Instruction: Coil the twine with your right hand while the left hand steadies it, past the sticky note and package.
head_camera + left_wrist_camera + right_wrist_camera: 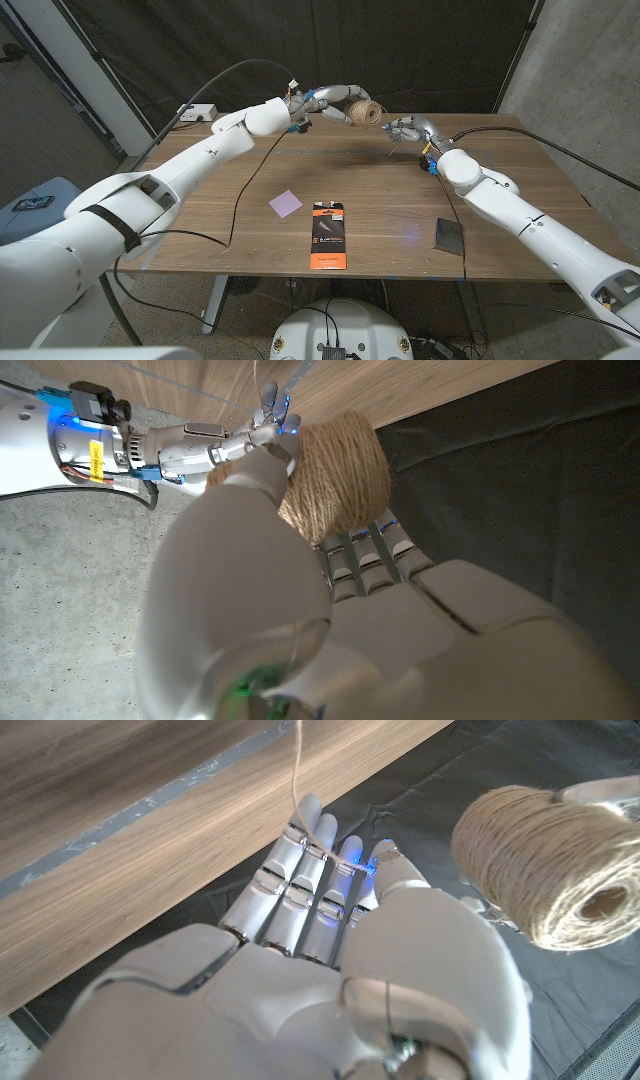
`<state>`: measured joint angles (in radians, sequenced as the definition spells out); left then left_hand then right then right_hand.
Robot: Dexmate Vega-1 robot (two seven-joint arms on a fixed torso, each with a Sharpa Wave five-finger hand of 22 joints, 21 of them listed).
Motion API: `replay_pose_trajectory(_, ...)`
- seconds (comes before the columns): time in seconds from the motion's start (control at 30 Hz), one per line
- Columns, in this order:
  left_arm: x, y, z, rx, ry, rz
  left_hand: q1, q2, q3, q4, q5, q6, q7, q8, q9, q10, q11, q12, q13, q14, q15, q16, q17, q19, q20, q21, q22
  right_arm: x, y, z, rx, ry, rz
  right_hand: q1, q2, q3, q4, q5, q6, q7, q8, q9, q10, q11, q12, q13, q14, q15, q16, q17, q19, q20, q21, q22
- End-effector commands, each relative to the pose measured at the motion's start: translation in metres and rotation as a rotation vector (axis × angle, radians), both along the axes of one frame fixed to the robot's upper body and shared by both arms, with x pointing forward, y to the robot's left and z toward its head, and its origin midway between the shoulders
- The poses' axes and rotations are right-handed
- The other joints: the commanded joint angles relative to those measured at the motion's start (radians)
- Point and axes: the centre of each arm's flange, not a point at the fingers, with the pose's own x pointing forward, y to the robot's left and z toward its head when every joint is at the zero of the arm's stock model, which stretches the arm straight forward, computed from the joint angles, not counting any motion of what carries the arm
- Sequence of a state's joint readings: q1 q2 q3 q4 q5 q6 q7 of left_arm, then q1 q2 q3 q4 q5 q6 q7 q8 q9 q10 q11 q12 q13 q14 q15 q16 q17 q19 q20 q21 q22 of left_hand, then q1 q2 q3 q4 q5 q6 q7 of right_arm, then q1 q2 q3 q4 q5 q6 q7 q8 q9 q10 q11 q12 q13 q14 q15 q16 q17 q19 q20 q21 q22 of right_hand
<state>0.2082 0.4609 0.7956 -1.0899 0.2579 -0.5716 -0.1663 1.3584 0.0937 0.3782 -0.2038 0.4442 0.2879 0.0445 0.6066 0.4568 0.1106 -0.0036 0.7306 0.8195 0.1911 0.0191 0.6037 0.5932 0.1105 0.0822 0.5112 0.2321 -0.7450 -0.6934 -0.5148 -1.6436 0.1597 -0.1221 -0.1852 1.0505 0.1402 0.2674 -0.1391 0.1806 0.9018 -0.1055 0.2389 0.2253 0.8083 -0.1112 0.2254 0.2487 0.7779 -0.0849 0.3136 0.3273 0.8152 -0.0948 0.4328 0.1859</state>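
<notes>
Head view: the left hand point(335, 98) held the twine ball point(366, 113) above the counter's point(200, 230) far edge, the right hand point(405, 128) just beside it, with the sticky note point(285, 203), package point(327, 235) and a dark pad point(449, 236) lying nearer. Left wrist view: the left hand's fingers point(365, 555) were clamped round the ball point(335, 475), the right hand point(215, 445) beyond it. Right wrist view: the right hand's fingers point(300, 870) lay together, a strand point(297, 765) pinched at their tips, the ball point(550, 860) beside them.

Left robot hand point(330, 610) grips the ball of twine point(335, 475), right robot hand point(215, 448) reaches in beside it, wooden counter point(400, 385) beyond.
</notes>
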Motion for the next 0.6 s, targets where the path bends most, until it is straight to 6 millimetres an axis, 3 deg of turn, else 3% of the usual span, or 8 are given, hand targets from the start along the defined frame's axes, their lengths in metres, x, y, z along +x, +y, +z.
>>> replay_pose_trajectory(0.03, 0.003, 0.003, 0.004, -0.016, -0.012, 0.003, 0.000, 0.019, 0.050, 0.038, 0.004, 0.050, 0.011, 0.008, 0.013, 0.008, 0.001, -0.001, 0.003, 0.006, -0.006, 0.007, 0.017, -0.003, -0.004, 0.010, 0.001, -0.002, 0.010, -0.005, -0.001, 0.012, 0.018, 0.005, 0.012, 0.001, -0.002, 0.001, 0.000, 0.003, -0.003, 0.004, -0.004, 0.000, -0.001, 0.004, -0.008, -0.133, 0.000, 0.005, -0.007, -0.088, 0.004, 0.003)
replay_pose_trajectory(0.6, 0.005, 0.007, 0.006, -0.026, -0.019, 0.000, 0.003, 0.027, 0.054, 0.041, 0.004, 0.048, 0.014, 0.007, 0.014, 0.007, 0.002, -0.002, 0.004, 0.004, -0.003, 0.007, 0.019, -0.005, -0.003, 0.014, 0.001, -0.005, 0.021, -0.011, -0.024, 0.019, 0.023, 0.006, 0.012, -0.002, -0.003, 0.000, -0.002, 0.002, -0.004, 0.004, -0.006, 0.001, -0.003, 0.004, -0.011, -0.131, 0.001, 0.008, -0.010, -0.087, 0.005, 0.003)
